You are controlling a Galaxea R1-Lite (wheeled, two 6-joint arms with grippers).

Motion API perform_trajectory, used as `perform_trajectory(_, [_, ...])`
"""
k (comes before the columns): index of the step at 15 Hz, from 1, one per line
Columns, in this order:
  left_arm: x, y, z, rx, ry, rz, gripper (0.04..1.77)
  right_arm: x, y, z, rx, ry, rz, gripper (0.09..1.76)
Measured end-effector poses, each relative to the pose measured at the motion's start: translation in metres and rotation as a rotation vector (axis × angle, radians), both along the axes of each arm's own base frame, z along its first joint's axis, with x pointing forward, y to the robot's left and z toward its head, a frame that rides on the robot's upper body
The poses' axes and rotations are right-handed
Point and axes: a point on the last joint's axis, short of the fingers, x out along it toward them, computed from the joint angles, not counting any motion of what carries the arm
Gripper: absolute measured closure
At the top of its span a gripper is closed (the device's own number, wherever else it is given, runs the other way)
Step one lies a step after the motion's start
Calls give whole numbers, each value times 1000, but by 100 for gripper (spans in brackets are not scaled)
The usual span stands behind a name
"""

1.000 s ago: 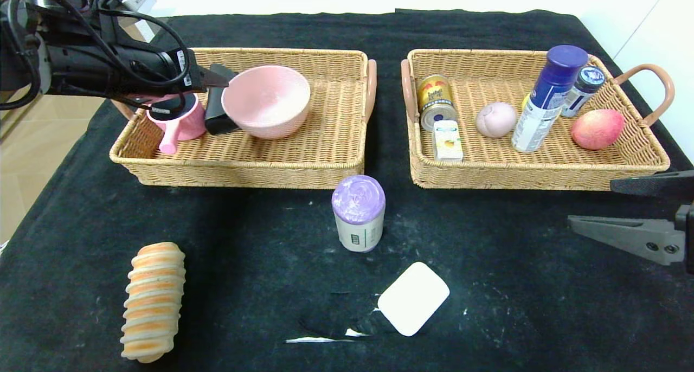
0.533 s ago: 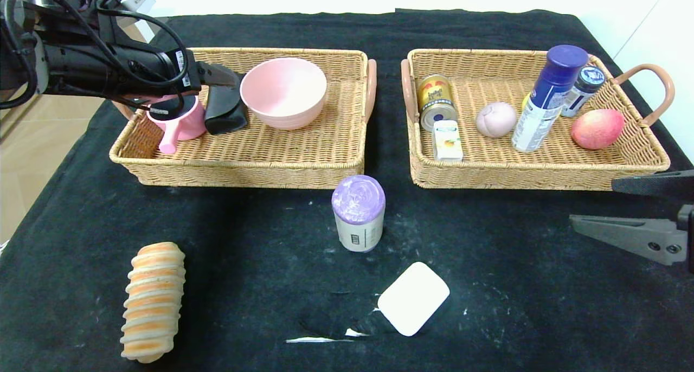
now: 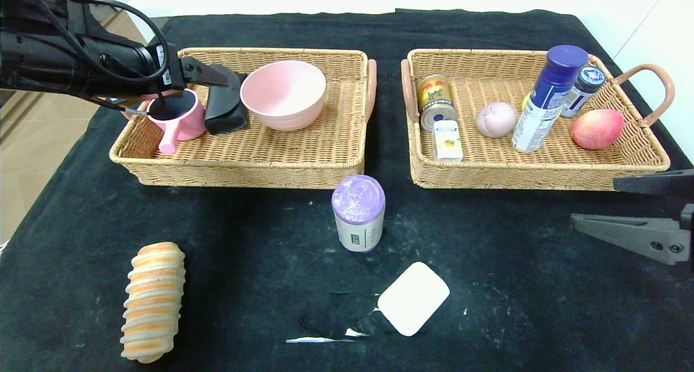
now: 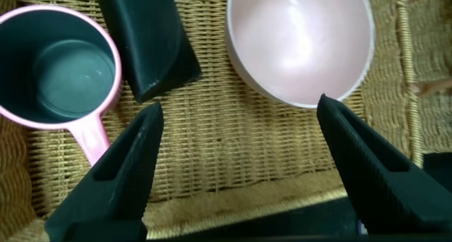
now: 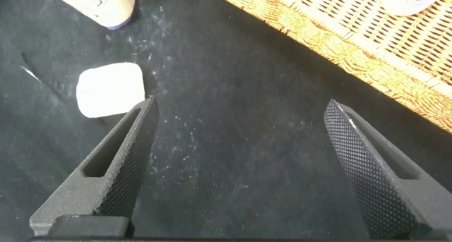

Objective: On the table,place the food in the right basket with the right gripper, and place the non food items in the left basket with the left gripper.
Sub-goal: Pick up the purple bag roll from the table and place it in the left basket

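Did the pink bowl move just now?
Yes. The bowl shifted toward the left basket's right side and back wall, and now sits flat there. The left pincer has let go, open.

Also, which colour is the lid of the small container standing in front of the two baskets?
The lid is marbled purple and white, best seen in the head view.
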Motion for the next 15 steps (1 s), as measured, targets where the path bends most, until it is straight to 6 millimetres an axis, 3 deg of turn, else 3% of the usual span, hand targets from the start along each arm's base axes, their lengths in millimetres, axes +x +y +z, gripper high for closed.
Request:
perform_trajectory(7, [-62, -30, 19, 46, 27, -91, 15, -1, 0, 0, 1, -3, 0, 14])
perform_trajectory(15, [-105, -69, 0, 91, 81, -229, 12, 1, -1, 0, -1, 0, -5, 14])
